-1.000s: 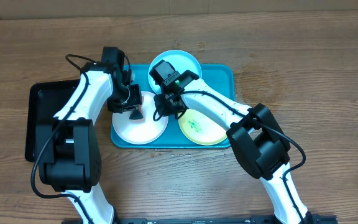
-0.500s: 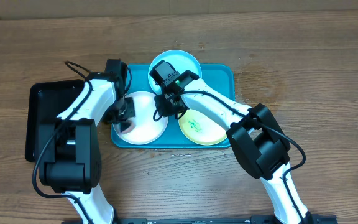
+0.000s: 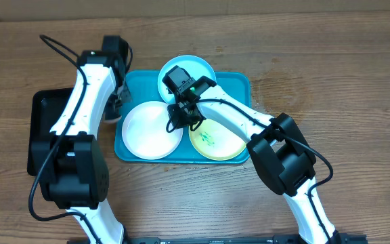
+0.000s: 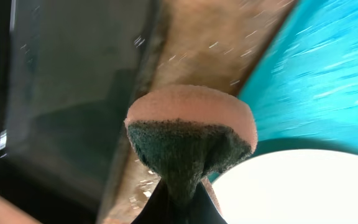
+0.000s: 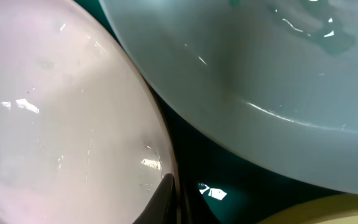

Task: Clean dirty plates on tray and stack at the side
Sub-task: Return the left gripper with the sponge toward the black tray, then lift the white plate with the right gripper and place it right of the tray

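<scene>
Currently left gripper [image 3: 117, 100] clamped on sponge [image 4: 191, 134], off the tray [image 3: 241, 85], over bare table [image 3: 330, 54] between tray rim and black tray [image 3: 42, 122]. White plate [image 3: 147, 132] lying in tray's left half, just right of sponge and nearer robot base; right gripper [image 3: 181, 119] pinched, apparently onto that plate's right rim. Judged: sponge arm nearer black tray, so a short sweep leftward, to that tray.

Looks like a robotics lab bench. Shows a wood-grain surface [image 3: 337, 68], two cabled white arms [image 3: 80, 112] reaching over it, and a plastic tray [image 3: 237, 87].
</scene>
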